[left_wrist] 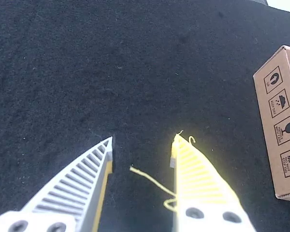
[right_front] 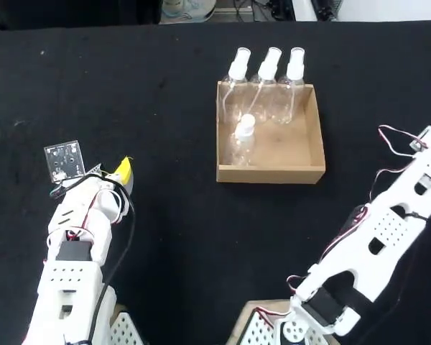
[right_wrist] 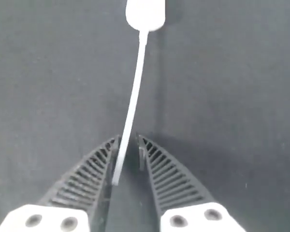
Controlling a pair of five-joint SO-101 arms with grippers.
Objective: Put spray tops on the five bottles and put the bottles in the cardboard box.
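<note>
The cardboard box (right_front: 271, 172) stands at the middle back of the black mat. Several clear bottles with white spray tops stand in it: three in a row along its far wall (right_front: 266, 97) and one nearer the front left (right_front: 242, 144). My left gripper (left_wrist: 143, 139) hangs open and empty over bare mat, left of the box; its yellow-taped finger (right_front: 123, 171) marks it from above. My right gripper (right_wrist: 129, 141) is open only a little, and a loose spray top (right_wrist: 145, 12) lies with its thin white tube (right_wrist: 130, 106) running between the fingers, against one of them.
The box's printed side wall (left_wrist: 280, 130) shows in the left wrist view. The right arm (right_front: 388, 230) stretches along the mat's right side toward the edge. A loose yellow thread (left_wrist: 152, 179) hangs off the left gripper's taped finger. Open mat lies between the arms and the box.
</note>
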